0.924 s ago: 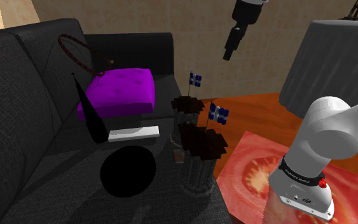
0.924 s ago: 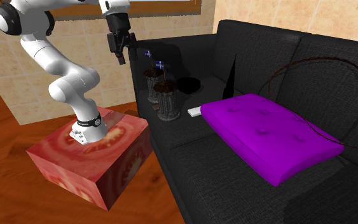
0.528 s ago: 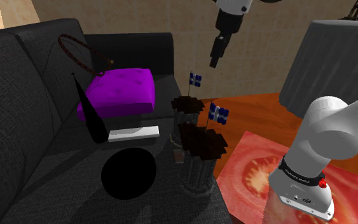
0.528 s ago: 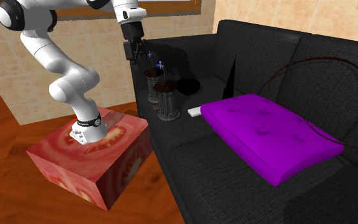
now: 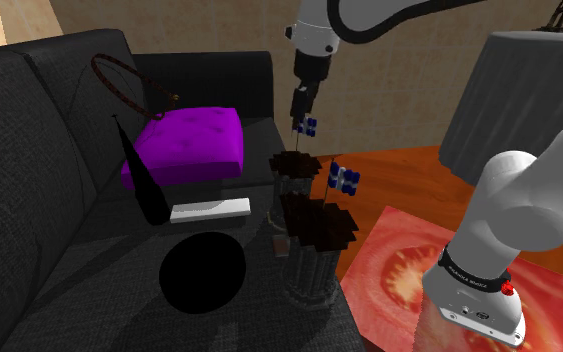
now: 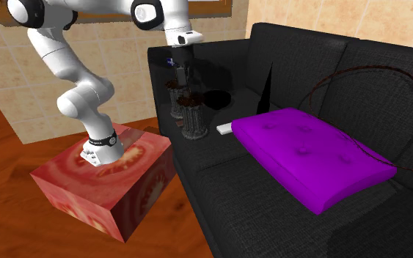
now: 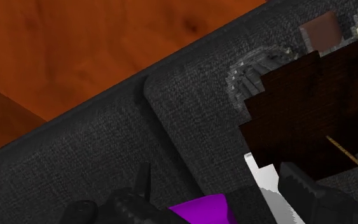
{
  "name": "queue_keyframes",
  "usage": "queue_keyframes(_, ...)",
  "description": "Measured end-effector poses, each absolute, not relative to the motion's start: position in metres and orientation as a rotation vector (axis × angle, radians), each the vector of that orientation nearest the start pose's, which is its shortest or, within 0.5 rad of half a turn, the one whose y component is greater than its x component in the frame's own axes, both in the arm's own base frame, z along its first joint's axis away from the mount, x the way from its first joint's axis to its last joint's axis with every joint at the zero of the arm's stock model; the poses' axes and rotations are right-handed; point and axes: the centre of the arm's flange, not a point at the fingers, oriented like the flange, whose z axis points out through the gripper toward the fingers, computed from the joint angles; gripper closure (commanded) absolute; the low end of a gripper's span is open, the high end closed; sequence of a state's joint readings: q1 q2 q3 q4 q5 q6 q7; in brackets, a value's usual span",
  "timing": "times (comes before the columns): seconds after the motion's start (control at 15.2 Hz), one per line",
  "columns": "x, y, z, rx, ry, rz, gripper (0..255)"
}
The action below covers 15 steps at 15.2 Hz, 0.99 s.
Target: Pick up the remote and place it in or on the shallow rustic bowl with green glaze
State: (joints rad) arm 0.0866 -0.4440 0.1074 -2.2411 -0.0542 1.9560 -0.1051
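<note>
- Shoulder view: the black gripper [image 5: 298, 110] hangs over the armrest end of the dark sofa [image 5: 39, 150], above the farther of two dark flagged pots [image 5: 294, 170]. The white remote [image 5: 209, 209] lies flat on the seat, a little apart from the purple cushion [image 5: 184, 140]. The bowl [image 5: 202, 271], drawn black, sits near the remote but apart from it, away from the backrest.
- Second exterior view: the gripper [image 6: 181, 75] points down just above the pots. The remote [image 6: 225, 129] is at the cushion's corner nearest the armrest. The bowl [image 6: 218, 97] is around the middle of the seat's depth. The stand [image 6: 109, 183] carries a tomato print.
- Wrist view: the fingers [image 7: 298, 184] stand apart, clasping nothing. A white piece of the remote [image 7: 258, 170] lies between the purple cushion and a pot's dark brown top.
</note>
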Motion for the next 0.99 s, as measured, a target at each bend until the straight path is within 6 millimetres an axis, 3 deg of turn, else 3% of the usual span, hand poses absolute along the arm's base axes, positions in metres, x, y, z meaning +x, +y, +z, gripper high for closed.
queue_keyframes(0.46, 0.488, 0.133, 0.503, -3.132, -0.642, -0.188, 0)
queue_keyframes(0.99, 0.549, 0.199, 0.444, -3.062, -0.802, -0.107, 0)
